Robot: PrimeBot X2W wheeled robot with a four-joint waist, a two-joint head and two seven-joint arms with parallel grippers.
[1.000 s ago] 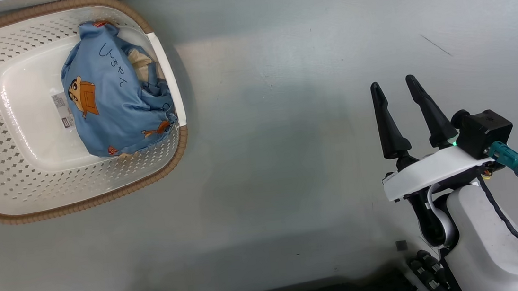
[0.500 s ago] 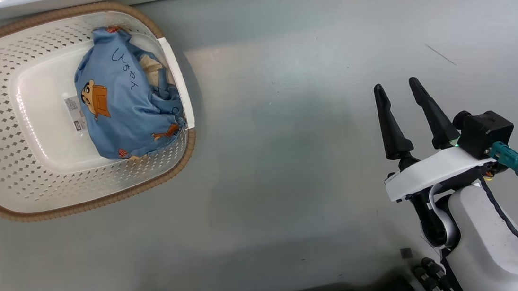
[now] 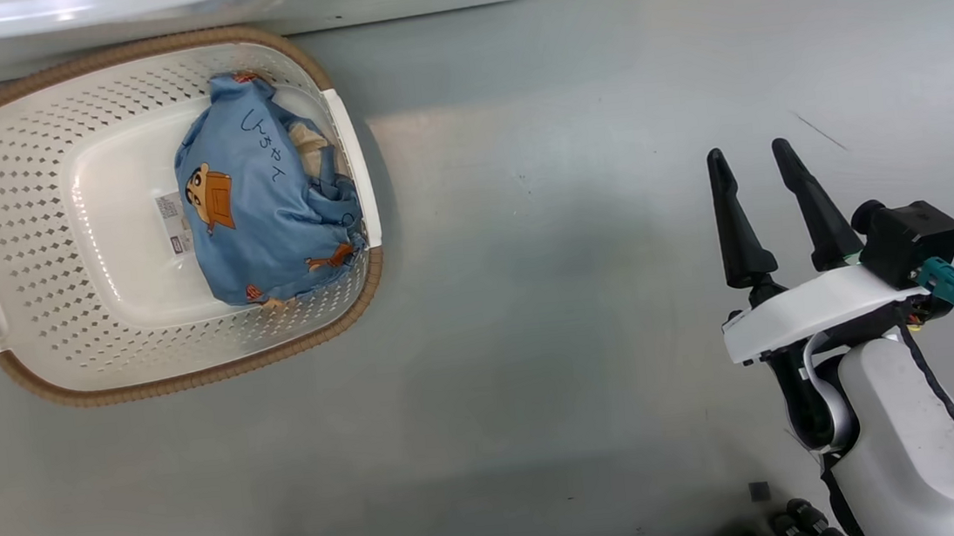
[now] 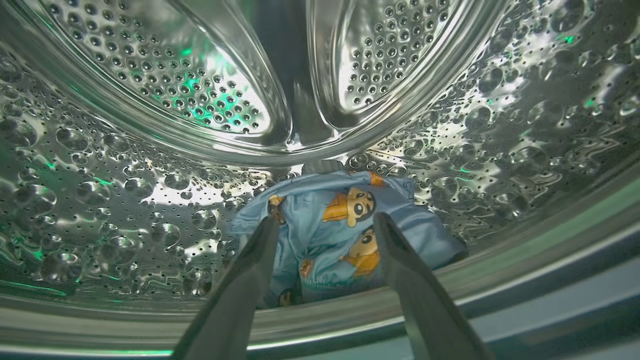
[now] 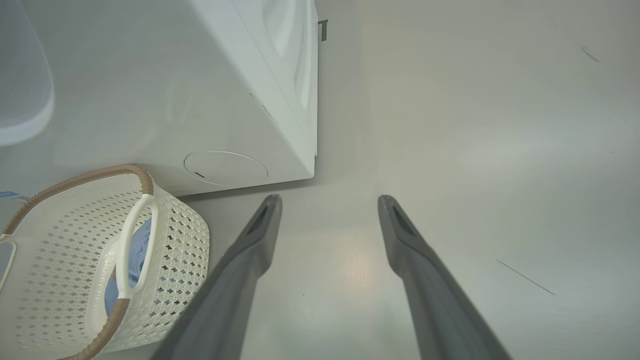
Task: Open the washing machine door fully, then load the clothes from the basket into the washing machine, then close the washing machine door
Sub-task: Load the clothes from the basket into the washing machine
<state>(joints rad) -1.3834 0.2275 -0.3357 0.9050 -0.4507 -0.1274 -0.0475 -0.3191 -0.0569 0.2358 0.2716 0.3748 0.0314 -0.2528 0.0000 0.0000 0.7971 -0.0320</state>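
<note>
Inside the steel drum (image 4: 150, 150) of the washing machine (image 5: 200, 100): left claw (image 4: 325, 220), fingers spread wide, gripping nothing, pointing at a light blue cartoon-print garment (image 4: 345, 235) lying on the drum bottom. On the grey floor (image 3: 576, 293): perforated basket (image 3: 26, 215) just beside the machine, a second blue garment (image 3: 261, 210) against its right-hand wall. Well apart, right claw (image 3: 747, 150), spread and empty, over bare floor.
</note>
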